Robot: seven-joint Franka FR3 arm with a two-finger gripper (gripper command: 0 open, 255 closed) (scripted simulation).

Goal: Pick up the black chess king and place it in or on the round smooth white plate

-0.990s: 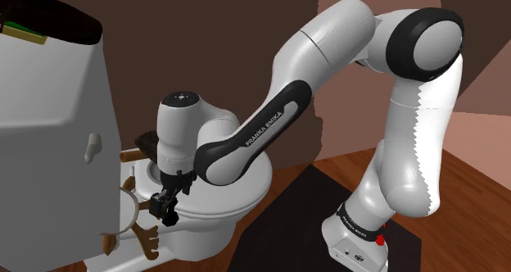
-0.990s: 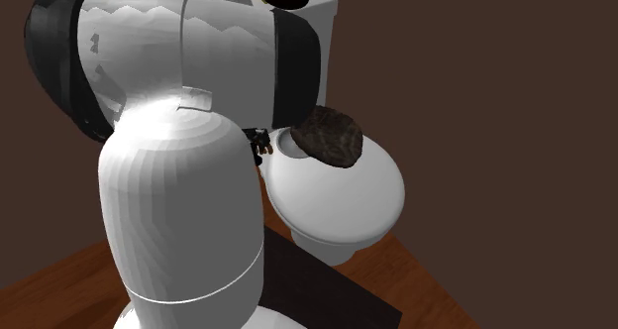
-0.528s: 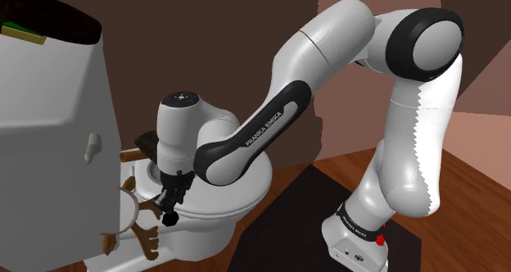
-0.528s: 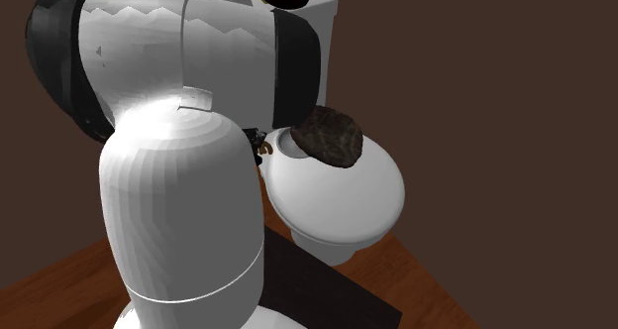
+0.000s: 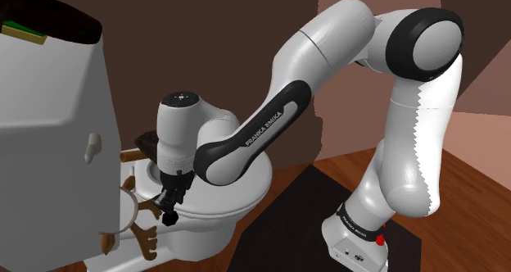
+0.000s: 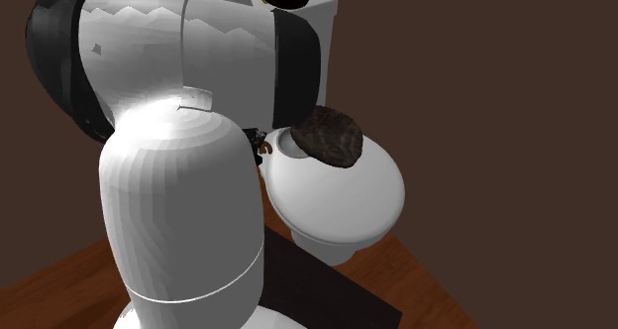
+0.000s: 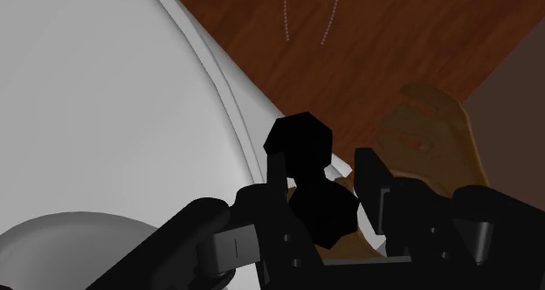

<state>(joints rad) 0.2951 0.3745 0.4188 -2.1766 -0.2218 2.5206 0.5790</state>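
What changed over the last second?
The gripper closed from a wider spread a second ago and now seems to clasp the king beside the toilet rim. No lift yet. The arm, the toilet and the dark lump on its lid stayed put.

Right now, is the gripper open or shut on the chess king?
Shut: in the wrist view the gripper clasps the black chess king between its two fingers.

The arm's dark forearm [image 5: 264, 129] reads "FRANKA EMIKA".
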